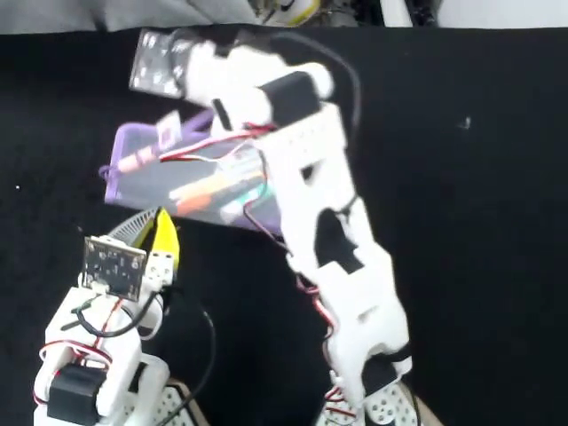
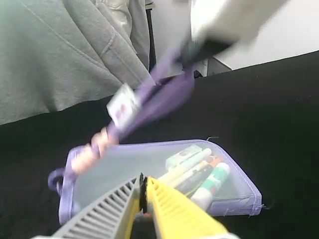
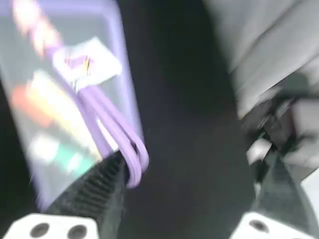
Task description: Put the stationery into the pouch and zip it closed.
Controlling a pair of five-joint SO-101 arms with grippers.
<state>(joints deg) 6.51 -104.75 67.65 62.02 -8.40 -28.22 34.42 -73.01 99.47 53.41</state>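
The clear purple pouch (image 1: 177,177) lies flat on the black table with several pens and markers (image 2: 199,174) inside. Its purple strap (image 2: 159,97), with a white tag (image 2: 122,107), is pulled up taut toward the right gripper (image 1: 191,98). In the right wrist view the strap's loop (image 3: 132,159) hangs over one black finger (image 3: 99,194), and the jaws stand apart. The left gripper (image 2: 141,191), with one grey and one yellow finger, is shut on nothing above the pouch's near edge (image 1: 155,206). A pink charm (image 2: 89,152) sits at the pouch's corner.
The black table (image 1: 461,222) stretches wide to the right of the arms. The right arm (image 1: 328,231) crosses over the pouch's right end. Grey cloth (image 2: 60,55) hangs behind the table's far edge.
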